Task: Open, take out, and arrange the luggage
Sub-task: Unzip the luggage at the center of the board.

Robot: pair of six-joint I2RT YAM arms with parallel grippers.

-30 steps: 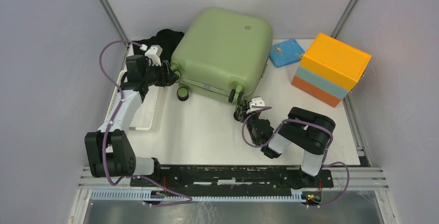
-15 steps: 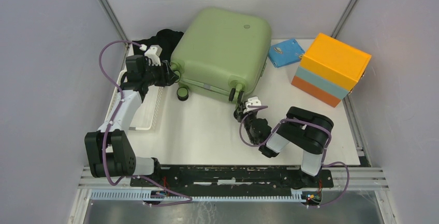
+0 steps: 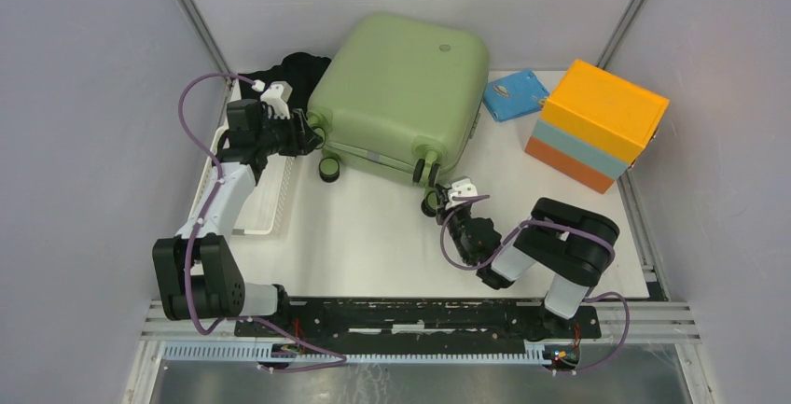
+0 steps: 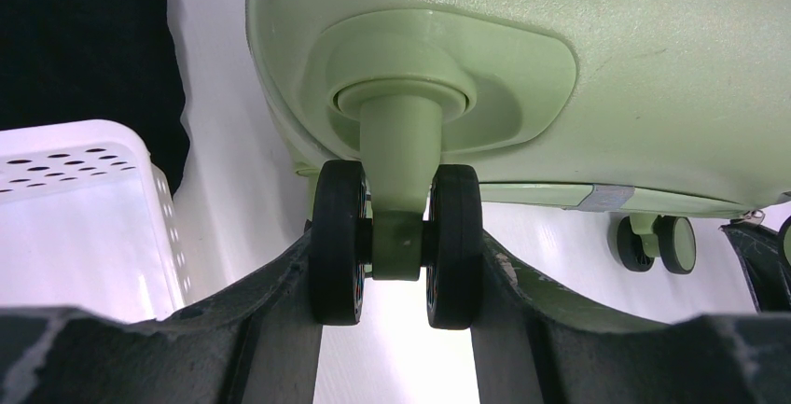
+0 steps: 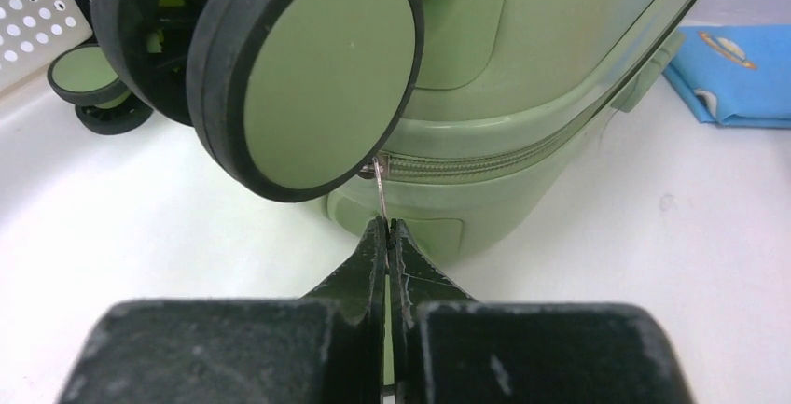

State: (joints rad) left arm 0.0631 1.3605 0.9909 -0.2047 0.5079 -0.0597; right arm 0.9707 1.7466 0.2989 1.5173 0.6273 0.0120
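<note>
The right gripper [image 5: 386,229] was pinched fully closed on the thin metal zip pull [image 5: 380,183], whose lower end was hidden between the fingers. The pull hung from the zip [image 5: 485,163] that ran along the edge of the luggage [image 3: 401,87]. A big green-faced wheel [image 5: 317,73] filled the foreground of the right wrist view and hid the corner of the shell behind it.

The left gripper [image 4: 396,253] stood part-way open, with its fingers [image 4: 280,283] pressed against the outer sides of a twin caster wheel [image 4: 340,236] at the luggage's near-left corner.

The luggage itself lay flat and closed at the far middle of the bench [image 3: 373,227], wheels toward the near side.

Left of it, a white perforated basket [image 3: 270,210] was largely covered by the left arm. A black cloth [image 3: 298,68] showed only in part behind the luggage's far-left corner.

To the right lay a flat blue item [image 3: 513,94], its print too small to read, and beyond it an orange and light-blue box [image 3: 597,124].
</note>
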